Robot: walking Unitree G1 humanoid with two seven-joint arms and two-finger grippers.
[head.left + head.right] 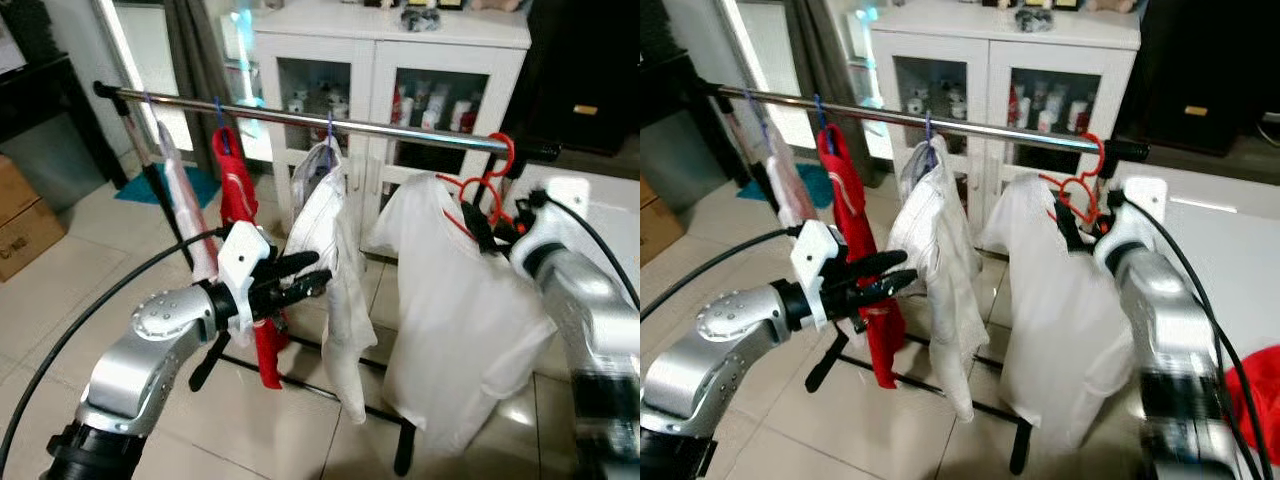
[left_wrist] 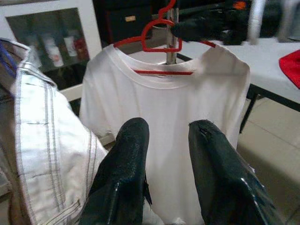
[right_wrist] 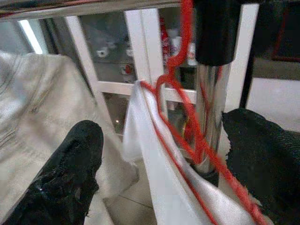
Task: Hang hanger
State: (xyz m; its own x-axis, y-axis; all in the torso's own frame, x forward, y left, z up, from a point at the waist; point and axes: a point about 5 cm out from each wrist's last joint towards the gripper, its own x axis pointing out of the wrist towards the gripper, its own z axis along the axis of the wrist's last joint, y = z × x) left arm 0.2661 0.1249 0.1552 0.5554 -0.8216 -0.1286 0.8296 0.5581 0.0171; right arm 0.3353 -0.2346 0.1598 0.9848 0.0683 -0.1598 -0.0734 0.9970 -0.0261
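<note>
Your right pincer (image 1: 480,228) is in view beside the white t-shirt's (image 1: 455,320) shoulder in the head views, and its fingers are open around the red hanger. The red hanger (image 1: 487,185) has its lower bar buried inside the collar. Right forearm (image 1: 1170,400) is blurred low down. Items behind the cabinet (image 1: 385,90) glass are too small to name. The red cloth (image 1: 1252,395) is cut by the frame edge. The rail's (image 1: 300,118) left end is plainly visible.
</note>
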